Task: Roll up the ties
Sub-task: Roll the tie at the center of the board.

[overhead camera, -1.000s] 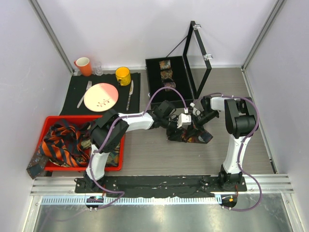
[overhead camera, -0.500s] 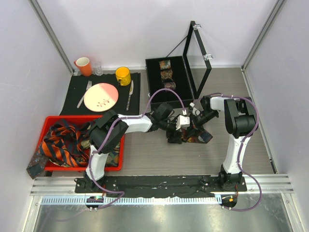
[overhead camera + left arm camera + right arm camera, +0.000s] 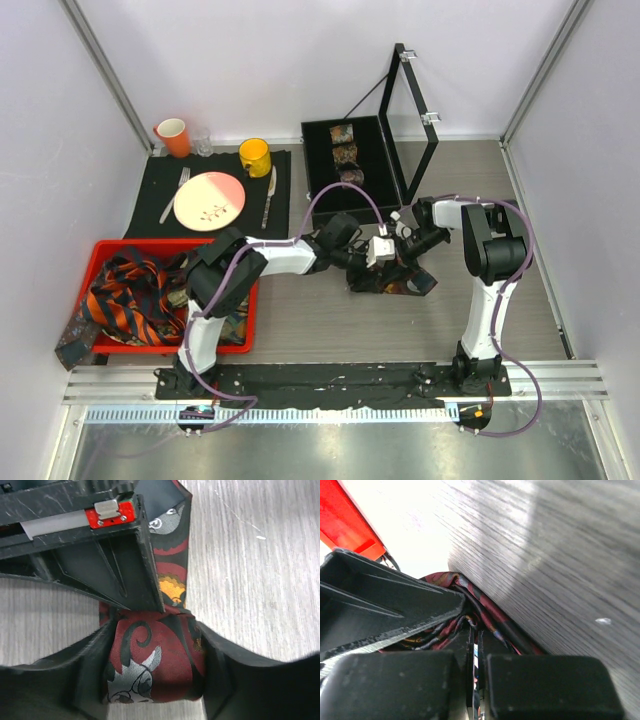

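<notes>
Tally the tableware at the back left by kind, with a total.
Mugs: 2 (orange, yellow)
Glass: 1
Plate: 1
Cutlery: 2 (left, right)
Total: 6

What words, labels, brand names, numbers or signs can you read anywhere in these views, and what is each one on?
No text can be read in any view.
Marks on the pink and white plate: too small to read.
The red tab with a metal clip, in the left wrist view: blank.
The dark red tie: swirls and flowers, no letters.
</notes>
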{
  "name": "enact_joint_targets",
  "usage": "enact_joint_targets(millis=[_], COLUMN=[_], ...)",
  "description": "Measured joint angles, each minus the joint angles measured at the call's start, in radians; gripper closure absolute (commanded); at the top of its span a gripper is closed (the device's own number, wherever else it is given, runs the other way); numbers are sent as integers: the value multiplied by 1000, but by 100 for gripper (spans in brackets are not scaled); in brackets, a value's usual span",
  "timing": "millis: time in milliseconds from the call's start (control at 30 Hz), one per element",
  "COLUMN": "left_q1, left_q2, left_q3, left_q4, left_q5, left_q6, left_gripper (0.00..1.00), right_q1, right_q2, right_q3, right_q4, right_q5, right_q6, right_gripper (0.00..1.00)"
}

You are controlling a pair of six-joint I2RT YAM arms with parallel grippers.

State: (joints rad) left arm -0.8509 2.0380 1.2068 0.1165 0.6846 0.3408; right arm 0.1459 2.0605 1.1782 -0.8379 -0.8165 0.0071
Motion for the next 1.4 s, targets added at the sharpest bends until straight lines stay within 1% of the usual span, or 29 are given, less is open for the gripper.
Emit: enact_joint_targets(millis=[33, 67, 133, 167, 233, 267, 333, 367, 433, 467, 533, 700, 900, 933, 1067, 1133, 1167, 1200, 1233, 1333, 1367, 1400], left_q1=[-1, -1, -2, -5, -8, -10, -14, -17, -22, -24, -27, -36, -36, -36, -36, -36, -36, -36, -36, -36, -36, -33], left_q2=[3, 7, 9, 10, 10, 10, 8, 6, 3, 1, 0, 0, 0, 1, 2, 2, 2, 2, 2, 2, 2, 2], left_q3=[3, 7, 14, 18, 25, 29, 41, 46, 55, 61, 73, 110, 134, 136, 145, 146, 146, 147, 147, 147, 147, 147], left_q4=[1, 1, -5, -10, -28, -38, -70, -86, -117, -137, -165, -261, -318, -324, -343, -351, -355, -357, -358, -365, -366, -366], left_q5=[-3, -5, -15, -23, -39, -47, -63, -73, -93, -107, -123, -172, -187, -188, -191, -190, -190, -190, -190, -190, -188, -186], left_q6=[-4, -4, -3, -3, 6, 10, 31, 40, 62, 75, 89, 122, 140, 140, 140, 140, 140, 140, 140, 144, 145, 147], left_gripper=[48, 54, 60, 66, 68, 70, 72, 73, 75, 75, 76, 77, 75, 75, 72, 71, 69, 68, 66, 52, 45, 42], right_q1=[0, 0, 1, 1, 1, 1, 0, 0, -1, -5, -18, -66, -75, -69, -35, -26, -24, -23, -23, -21, -21, -23], right_q2=[0, 0, 0, 0, 0, -1, -2, -3, -4, -6, -7, -28, -71, -73, -74, -74, -74, -74, -74, -74, -74, -74], right_q3=[0, 0, 0, 0, 0, 0, 0, 0, -2, -4, -4, -5, -15, -16, -23, -31, -34, -38, -39, -40, -40, -40], right_q4=[0, 0, 1, 1, 2, 2, 3, 4, 10, 10, 4, -39, -48, -48, -26, -4, 10, 21, 26, 30, 29, 29], right_q5=[-1, -1, -2, -2, -2, -3, -8, -9, -19, -24, -35, -60, -137, -149, -171, -169, -167, -171, -172, -176, -175, -174], right_q6=[0, 0, 0, 0, 0, 0, 0, 1, 2, 2, -3, -53, -81, -82, -75, -60, -51, -39, -35, -10, -9, -9], right_gripper=[99, 99, 99, 99, 99, 98, 93, 88, 83, 79, 75, 59, 50, 50, 51, 61, 69, 91, 99, 99, 99, 99])
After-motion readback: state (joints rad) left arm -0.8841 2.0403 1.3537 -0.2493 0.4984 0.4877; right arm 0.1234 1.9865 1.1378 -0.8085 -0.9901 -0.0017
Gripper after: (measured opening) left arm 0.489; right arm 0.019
